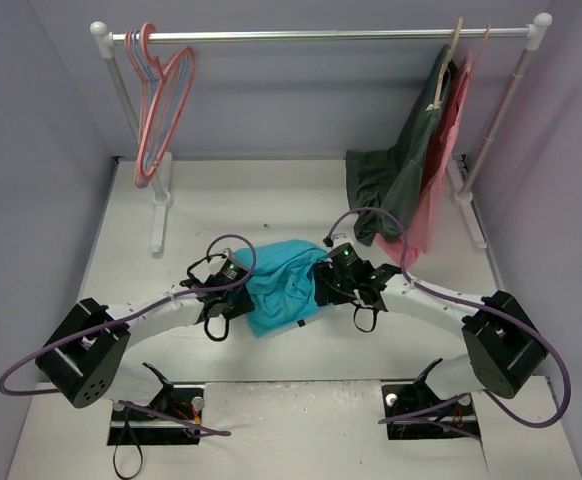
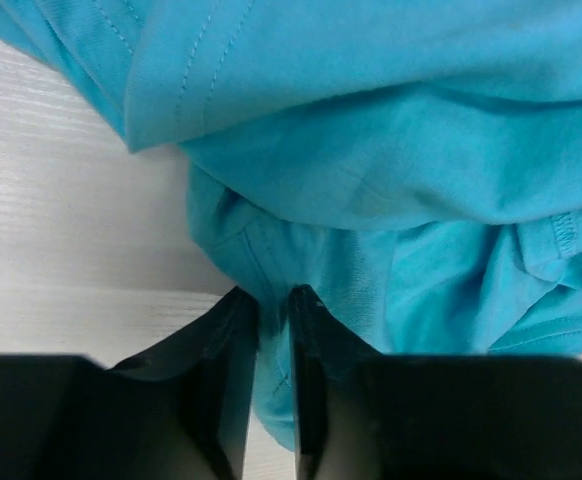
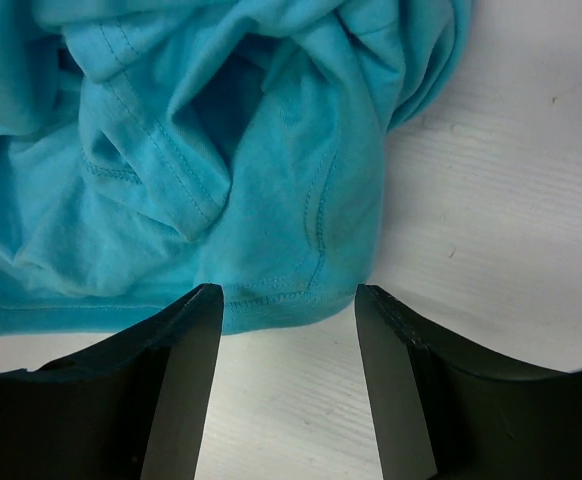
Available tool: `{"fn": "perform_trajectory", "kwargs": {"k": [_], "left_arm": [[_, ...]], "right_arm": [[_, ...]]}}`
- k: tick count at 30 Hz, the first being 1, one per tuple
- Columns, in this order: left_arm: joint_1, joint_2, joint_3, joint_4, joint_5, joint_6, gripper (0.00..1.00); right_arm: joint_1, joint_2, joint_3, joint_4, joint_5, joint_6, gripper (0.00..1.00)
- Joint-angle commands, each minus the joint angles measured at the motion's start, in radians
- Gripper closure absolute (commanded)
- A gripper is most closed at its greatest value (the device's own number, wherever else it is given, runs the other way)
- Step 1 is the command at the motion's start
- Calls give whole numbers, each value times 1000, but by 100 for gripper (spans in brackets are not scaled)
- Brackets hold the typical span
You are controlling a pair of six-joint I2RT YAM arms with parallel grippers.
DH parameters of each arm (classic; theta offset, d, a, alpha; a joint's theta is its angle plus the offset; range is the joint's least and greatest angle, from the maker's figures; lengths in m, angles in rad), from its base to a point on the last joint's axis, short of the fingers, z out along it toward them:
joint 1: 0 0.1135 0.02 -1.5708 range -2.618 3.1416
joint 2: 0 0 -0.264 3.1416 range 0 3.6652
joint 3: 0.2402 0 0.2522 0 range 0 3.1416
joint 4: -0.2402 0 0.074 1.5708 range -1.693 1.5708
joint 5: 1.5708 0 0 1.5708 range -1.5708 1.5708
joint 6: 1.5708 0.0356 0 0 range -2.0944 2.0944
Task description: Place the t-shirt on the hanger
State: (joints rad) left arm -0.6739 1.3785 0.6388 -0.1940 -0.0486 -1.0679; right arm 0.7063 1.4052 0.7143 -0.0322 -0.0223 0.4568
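Note:
The teal t-shirt [image 1: 283,283] lies crumpled on the table between my two arms. My left gripper [image 1: 233,292] is at its left edge, shut on a fold of the t-shirt [image 2: 371,180]; cloth shows pinched between its fingers. My right gripper [image 1: 323,283] is at the shirt's right edge, open, its jaws wide apart just short of a stitched hem of the t-shirt [image 3: 191,170]. Salmon-pink hangers [image 1: 166,105] hang on the rail at the back left, together with a light-blue one.
A clothes rail [image 1: 321,35] spans the back. A dark grey-green garment [image 1: 396,175] and a pink garment [image 1: 441,170] hang at its right end and drape onto the table. Rack feet stand at the back left [image 1: 158,215] and right [image 1: 468,195].

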Motion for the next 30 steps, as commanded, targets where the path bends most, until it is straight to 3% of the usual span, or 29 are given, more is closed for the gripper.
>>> {"fn": "perform_trajectory", "kwargs": {"k": [1, 4, 18, 23, 24, 26, 30], "left_arm": [[-15, 1, -7, 22, -11, -24, 82], [-13, -19, -10, -1, -26, -23, 100], [-15, -110, -24, -82, -68, -7, 100], [-15, -134, -10, -111, -76, 14, 100], [-15, -140, -2, -122, -76, 17, 100], [-12, -159, 18, -143, -89, 45, 100], [5, -212, 195, -287, -178, 176, 100]], "right_arm": [[-7, -29, 20, 61, 19, 10, 44], [-8, -54, 20, 67, 56, 5, 45], [-59, 55, 22, 182, 49, -30, 57], [-59, 81, 8, 273, -11, -44, 73], [-59, 80, 11, 276, -14, -49, 85], [-57, 58, 33, 256, 5, -78, 99], [-56, -32, 224, 119, 113, -205, 100]]}}
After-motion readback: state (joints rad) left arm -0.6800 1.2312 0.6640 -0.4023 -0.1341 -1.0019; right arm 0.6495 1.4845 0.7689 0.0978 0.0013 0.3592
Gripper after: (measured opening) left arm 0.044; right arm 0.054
